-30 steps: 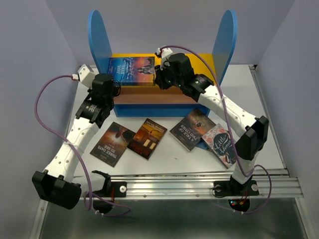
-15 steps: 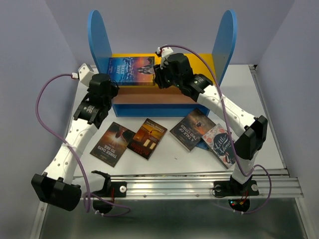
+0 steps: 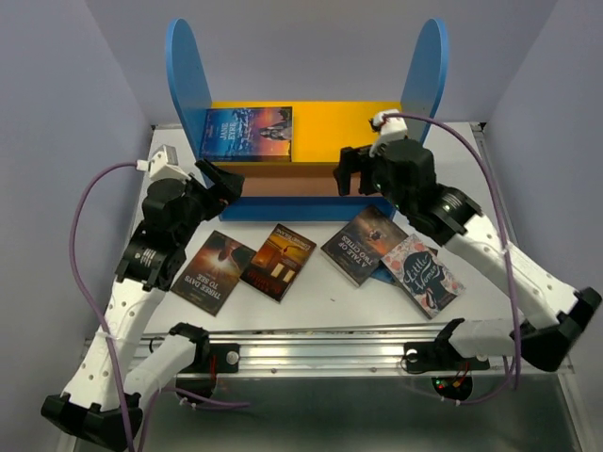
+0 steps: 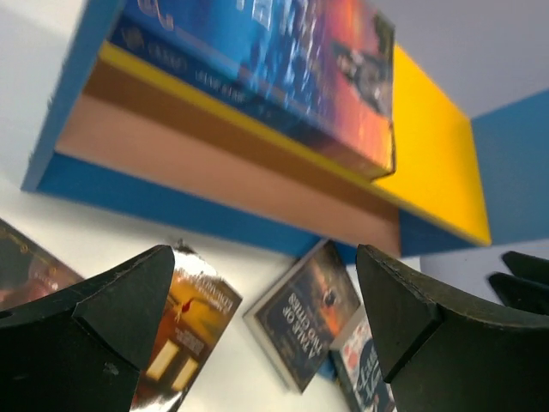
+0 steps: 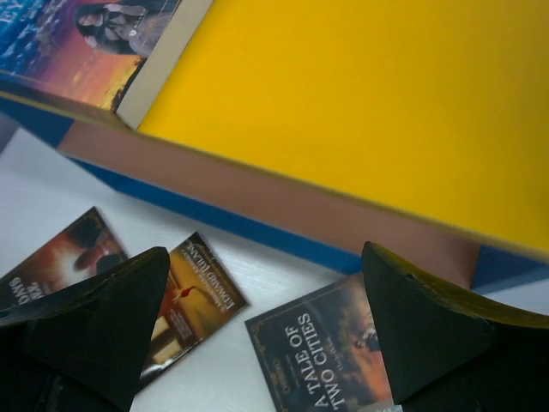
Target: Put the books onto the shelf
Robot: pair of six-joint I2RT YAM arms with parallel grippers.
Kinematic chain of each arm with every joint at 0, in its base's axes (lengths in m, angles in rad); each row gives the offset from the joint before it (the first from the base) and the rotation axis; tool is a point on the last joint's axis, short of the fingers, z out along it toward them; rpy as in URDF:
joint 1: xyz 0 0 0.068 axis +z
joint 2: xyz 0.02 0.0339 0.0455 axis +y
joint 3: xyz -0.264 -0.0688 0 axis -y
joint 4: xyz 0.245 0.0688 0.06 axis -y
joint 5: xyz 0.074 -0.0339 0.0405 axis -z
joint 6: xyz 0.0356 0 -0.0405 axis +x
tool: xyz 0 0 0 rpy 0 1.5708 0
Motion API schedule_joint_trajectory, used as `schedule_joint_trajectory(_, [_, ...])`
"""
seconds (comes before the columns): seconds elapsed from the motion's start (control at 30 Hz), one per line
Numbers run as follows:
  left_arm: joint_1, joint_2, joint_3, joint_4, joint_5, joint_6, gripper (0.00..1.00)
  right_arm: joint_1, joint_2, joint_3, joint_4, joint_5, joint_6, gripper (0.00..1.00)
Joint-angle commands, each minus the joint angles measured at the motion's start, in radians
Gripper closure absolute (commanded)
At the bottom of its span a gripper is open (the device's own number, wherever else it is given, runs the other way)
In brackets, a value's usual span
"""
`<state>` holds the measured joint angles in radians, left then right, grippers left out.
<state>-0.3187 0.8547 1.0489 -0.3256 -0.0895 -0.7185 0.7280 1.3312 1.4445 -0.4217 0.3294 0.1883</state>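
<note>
I've pulled both arms back from the shelf (image 3: pixel 188 66); the left gripper (image 3: pixel 227 181) and right gripper (image 3: pixel 351 172) now hover before it, elbows bent, jaws wide, empty.

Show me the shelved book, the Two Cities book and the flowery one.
shelved book (image 3: pixel 247 134), top view, cover middle.
Two Cities book (image 3: pixel 363 243), top view, cover middle.
flowery book (image 3: pixel 425 274), top view, cover middle.

White-linked arms (image 3: pixel 121 303), black joints, looping purple cables (image 3: pixel 81 235), black wedge-shaped gripper fingers (image 4: pixel 103 300).
</note>
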Motion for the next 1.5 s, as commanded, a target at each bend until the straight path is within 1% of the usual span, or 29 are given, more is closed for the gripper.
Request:
schedule_joint_trajectory(0.0, [-0.019, 0.014, -0.102, 0.0, 0.177, 0.024, 0.01, 0.008, -0.194, -0.19, -0.04, -0.032, 0.157, 0.0])
schedule_joint_trajectory(0.07, [-0.036, 0.017, -0.136, 0.016, 0.195, 0.024, 0.01, 0.008, -0.248, -0.252, -0.08, -0.061, 0.212, 0.0])
schedule_joint_trajectory(0.1, [-0.06, 0.018, -0.174, 0.028, 0.206, 0.016, 0.01, 0.008, -0.279, -0.297, -0.145, -0.072, 0.246, 0.0])
schedule_joint_trajectory(0.17, [-0.091, 0.02, -0.216, 0.088, 0.247, 0.005, 0.01, 0.008, -0.296, -0.337, -0.213, -0.056, 0.286, 0.0])
schedule_joint_trajectory(0.2, [-0.133, 0.024, -0.257, 0.111, 0.257, 0.001, 0.01, 0.008, -0.311, -0.392, -0.256, -0.034, 0.324, 0.0])
schedule_joint_trajectory(0.27, [-0.181, 0.038, -0.302, 0.17, 0.246, -0.018, 0.01, 0.008, -0.328, -0.45, -0.278, -0.018, 0.368, 0.0])
schedule_joint_trajectory(0.33, [-0.245, 0.069, -0.32, 0.206, 0.228, -0.032, 0.01, 0.008, -0.348, -0.525, -0.279, -0.029, 0.436, 0.0])
schedule_joint_trajectory(0.4, [-0.282, 0.111, -0.345, 0.293, 0.247, -0.042, 0.01, 0.008, -0.359, -0.59, -0.244, -0.059, 0.499, 0.0])
schedule_joint_trajectory(0.43, [-0.289, 0.125, -0.355, 0.293, 0.247, -0.042, 0.01, 0.008, -0.362, -0.59, -0.229, -0.069, 0.517, 0.0])
schedule_joint_trajectory(0.53, [-0.299, 0.19, -0.389, 0.41, 0.324, -0.032, 0.01, 0.008, -0.357, -0.68, -0.155, -0.105, 0.546, 0.0])
schedule_joint_trajectory(0.57, [-0.303, 0.207, -0.394, 0.428, 0.335, -0.032, 0.01, 0.008, -0.354, -0.687, -0.149, -0.11, 0.551, 0.0])
schedule_joint_trajectory(0.67, [-0.319, 0.271, -0.394, 0.45, 0.335, -0.019, 0.01, 0.008, -0.343, -0.694, -0.155, -0.06, 0.563, 0.0])
schedule_joint_trajectory(0.77, [-0.336, 0.328, -0.376, 0.457, 0.344, -0.003, 0.01, 0.008, -0.331, -0.693, -0.186, 0.074, 0.592, 0.0])
schedule_joint_trajectory(0.83, [-0.356, 0.363, -0.353, 0.465, 0.358, 0.014, 0.01, -0.027, -0.282, -0.665, -0.224, 0.108, 0.612, 0.0])
schedule_joint_trajectory(0.87, [-0.367, 0.375, -0.334, 0.47, 0.361, 0.024, 0.01, -0.063, -0.264, -0.656, -0.236, 0.112, 0.622, 0.0])
schedule_joint_trajectory(0.93, [-0.407, 0.403, -0.319, 0.484, 0.363, 0.03, 0.01, -0.117, -0.231, -0.65, -0.244, 0.091, 0.628, 0.0])
schedule_joint_trajectory(0.97, [-0.422, 0.412, -0.311, 0.508, 0.369, 0.028, 0.01, -0.18, -0.23, -0.653, -0.246, 0.085, 0.629, 0.0])
schedule_joint_trajectory(1.1, [-0.508, 0.472, -0.291, 0.58, 0.389, 0.011, 0.01, -0.316, -0.265, -0.659, -0.249, 0.068, 0.614, 0.0])
schedule_joint_trajectory(1.13, [-0.542, 0.506, -0.282, 0.586, 0.379, 0.005, 0.01, -0.334, -0.282, -0.653, -0.249, 0.059, 0.591, 0.0])
schedule_joint_trajectory(1.2, [-0.569, 0.541, -0.256, 0.6, 0.379, -0.012, 0.01, -0.361, -0.29, -0.648, -0.249, 0.057, 0.568, 0.0])
schedule_joint_trajectory(1.23, [-0.583, 0.576, -0.247, 0.623, 0.392, -0.015, 0.01, -0.399, -0.29, -0.648, -0.25, 0.063, 0.553, 0.0])
schedule_joint_trajectory(1.3, [-0.628, 0.612, -0.215, 0.648, 0.401, -0.024, 0.01, -0.444, -0.282, -0.648, -0.249, 0.063, 0.551, 0.0])
schedule_joint_trajectory(1.33, [-0.644, 0.647, -0.196, 0.649, 0.401, -0.024, 0.01, -0.487, -0.276, -0.647, -0.246, 0.051, 0.55, 0.0])
schedule_joint_trajectory(1.37, [-0.678, 0.667, -0.156, 0.651, 0.396, -0.025, 0.01, -0.504, -0.261, -0.642, -0.243, 0.048, 0.544, 0.0])
schedule_joint_trajectory(1.47, [-0.717, 0.742, -0.095, 0.654, 0.366, -0.047, 0.01, -0.579, -0.236, -0.642, -0.218, 0.022, 0.524, 0.0])
